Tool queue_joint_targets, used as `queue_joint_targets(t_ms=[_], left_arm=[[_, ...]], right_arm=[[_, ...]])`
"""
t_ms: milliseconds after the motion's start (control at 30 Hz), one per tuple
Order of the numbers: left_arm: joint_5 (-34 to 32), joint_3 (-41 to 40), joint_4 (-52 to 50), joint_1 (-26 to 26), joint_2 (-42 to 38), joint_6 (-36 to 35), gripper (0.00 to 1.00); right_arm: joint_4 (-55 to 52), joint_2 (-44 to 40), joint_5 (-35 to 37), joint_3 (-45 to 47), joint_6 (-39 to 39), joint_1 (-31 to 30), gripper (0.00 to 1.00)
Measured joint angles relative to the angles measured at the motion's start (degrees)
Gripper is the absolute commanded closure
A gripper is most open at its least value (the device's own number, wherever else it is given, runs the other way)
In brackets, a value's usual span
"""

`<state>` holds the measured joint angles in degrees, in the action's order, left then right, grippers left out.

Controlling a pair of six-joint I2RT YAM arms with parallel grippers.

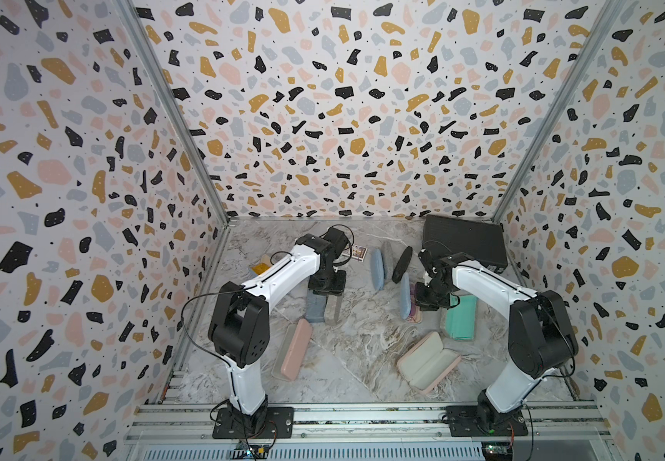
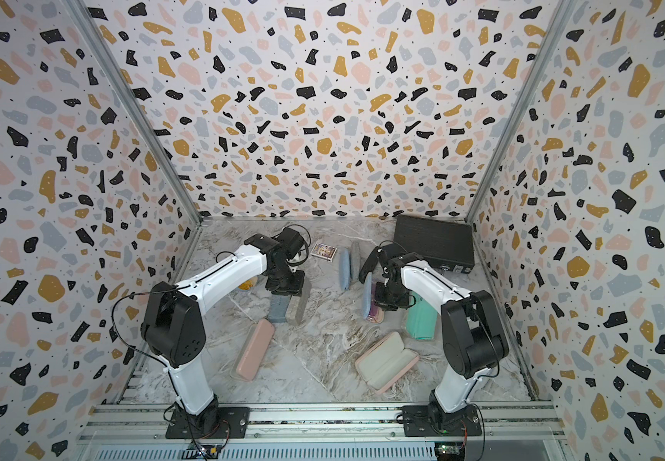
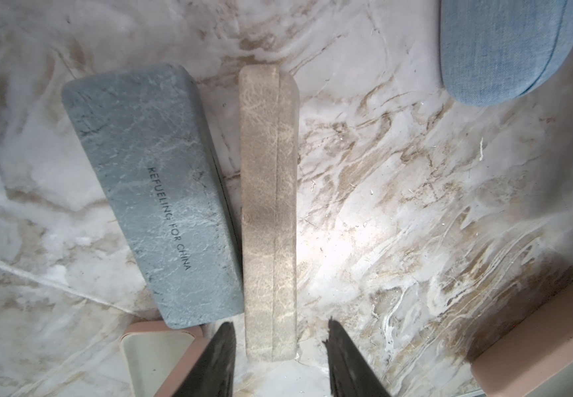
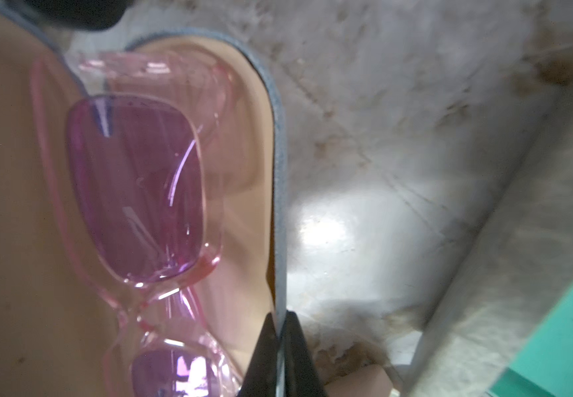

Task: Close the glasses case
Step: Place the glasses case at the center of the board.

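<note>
Our right end effector (image 4: 279,343) pinches the rim of the blue glasses case (image 4: 278,165), which lies open on the desk (image 1: 362,343) with pink glasses (image 4: 137,185) inside. The closing itself is not yet done. Our left end effector (image 3: 279,326) hangs spread astride a beige case (image 3: 267,206).

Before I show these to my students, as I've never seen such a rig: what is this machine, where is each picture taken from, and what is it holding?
Two white-and-black robot arms stand at a marble table. Two pictures look down on the whole scene, nearly alike; the others come from a camera on each arm's wrist. Glasses cases lie about: two open pink cases, a teal case, besides a black box. The right pincer is shut on the rim of an open blue case holding pink glasses. The left pincer hangs open over a tan case, beside a grey case, gripping nothing.
</note>
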<state>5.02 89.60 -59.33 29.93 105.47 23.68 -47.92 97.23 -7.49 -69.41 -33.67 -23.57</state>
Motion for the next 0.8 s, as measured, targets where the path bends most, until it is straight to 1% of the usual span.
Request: queue_joint_targets(t_ms=[167,267,633,700,800], left_arm=[[0.07,0.00,-0.72,0.00,-2.23,0.94,0.55],[0.15,0.00,-0.79,0.00,-4.07,1.25,0.55],[2.12,-0.57,-0.66,0.00,-5.29,2.08,0.55],[2.56,-0.87,-0.59,0.00,-5.29,2.27,0.55],[3.15,-1.16,-0.39,0.00,-5.27,2.51,0.55]], right_arm=[[0.04,0.66,0.02,-0.24,-1.05,-4.68,0.92],[0.11,2.29,0.07,-1.01,-1.57,-6.49,0.92],[2.60,7.93,-0.04,-2.47,-3.41,-9.27,0.92],[2.67,8.63,-0.20,-2.84,-3.48,-9.46,0.91],[3.02,8.83,-0.42,-3.19,-3.63,-9.57,0.87]])
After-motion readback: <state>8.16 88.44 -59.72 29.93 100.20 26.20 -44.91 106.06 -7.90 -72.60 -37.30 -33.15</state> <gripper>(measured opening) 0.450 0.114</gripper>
